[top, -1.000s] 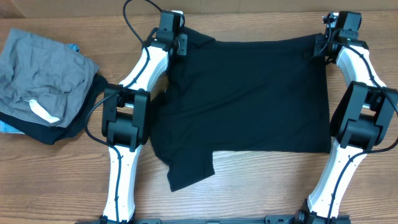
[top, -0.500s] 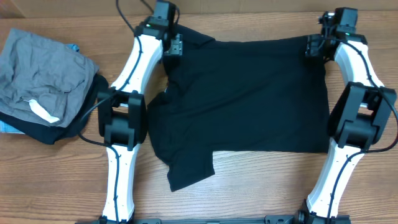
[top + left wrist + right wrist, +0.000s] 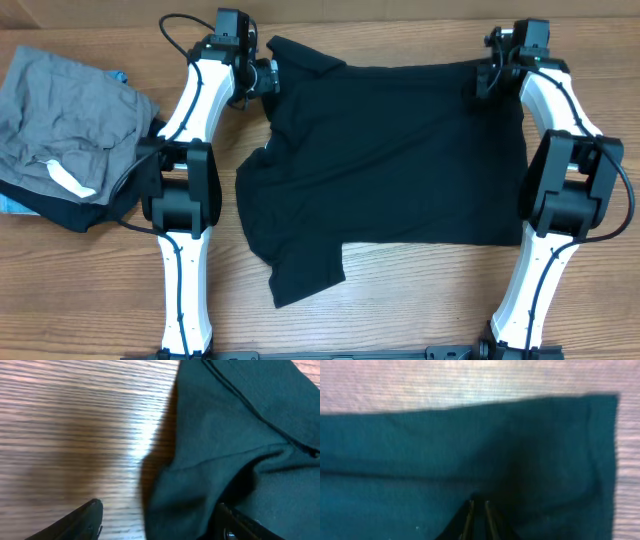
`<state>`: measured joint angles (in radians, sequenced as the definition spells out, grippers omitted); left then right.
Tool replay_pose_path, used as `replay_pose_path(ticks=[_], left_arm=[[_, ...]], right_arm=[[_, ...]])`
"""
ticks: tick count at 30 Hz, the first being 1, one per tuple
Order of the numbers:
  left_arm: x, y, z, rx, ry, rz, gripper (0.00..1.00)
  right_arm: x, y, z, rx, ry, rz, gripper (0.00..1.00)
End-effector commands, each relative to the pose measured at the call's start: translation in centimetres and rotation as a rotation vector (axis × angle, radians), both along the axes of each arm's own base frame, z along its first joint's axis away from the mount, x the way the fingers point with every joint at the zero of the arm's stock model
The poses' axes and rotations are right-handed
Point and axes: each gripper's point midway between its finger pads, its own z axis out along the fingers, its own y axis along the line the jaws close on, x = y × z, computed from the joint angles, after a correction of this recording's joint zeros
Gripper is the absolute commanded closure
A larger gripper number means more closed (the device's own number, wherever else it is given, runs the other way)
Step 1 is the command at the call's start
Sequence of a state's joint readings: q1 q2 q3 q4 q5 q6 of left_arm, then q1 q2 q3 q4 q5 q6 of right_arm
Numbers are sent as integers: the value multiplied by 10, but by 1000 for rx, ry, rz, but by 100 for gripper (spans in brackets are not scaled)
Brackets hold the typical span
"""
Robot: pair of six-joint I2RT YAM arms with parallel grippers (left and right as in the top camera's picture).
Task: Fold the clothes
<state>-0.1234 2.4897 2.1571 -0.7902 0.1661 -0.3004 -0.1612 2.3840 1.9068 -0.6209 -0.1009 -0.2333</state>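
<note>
The black T-shirt [image 3: 400,150] lies spread flat on the wooden table, with one sleeve at the near left and another at the far left. My left gripper [image 3: 263,76] is open at the far left sleeve. In the left wrist view its fingers [image 3: 160,517] stand wide apart, with the sleeve's edge [image 3: 240,435] lying between them. My right gripper [image 3: 486,80] is at the shirt's far right corner. In the right wrist view its fingers [image 3: 478,507] are pinched together on the fabric [image 3: 420,460] just inside the hem.
A crumpled grey garment [image 3: 65,120] with a white label [image 3: 70,180] lies at the left on a dark garment [image 3: 110,210]. Bare wood [image 3: 75,435] lies left of the sleeve and along the near edge [image 3: 420,300].
My left arm has swung left and its gripper has moved from over the sleeve to its left edge. My right gripper has shifted a little left along the far hem.
</note>
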Motion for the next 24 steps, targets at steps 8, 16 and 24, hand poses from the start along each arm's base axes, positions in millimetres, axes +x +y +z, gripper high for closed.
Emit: replay_pose_path(ticks=[8,16,24], left_arm=[[-15,-11,-21,-56,60,-38,85],[22,19,2,1,-115,-93,96],[58,45,46,142,-298,-161,96]], right_arm=[[-6,1,-16,13,5,1,90],[-6,-10,-16,-11,5,-23,96],[-8,-22,-16,-11,1,-44,96]])
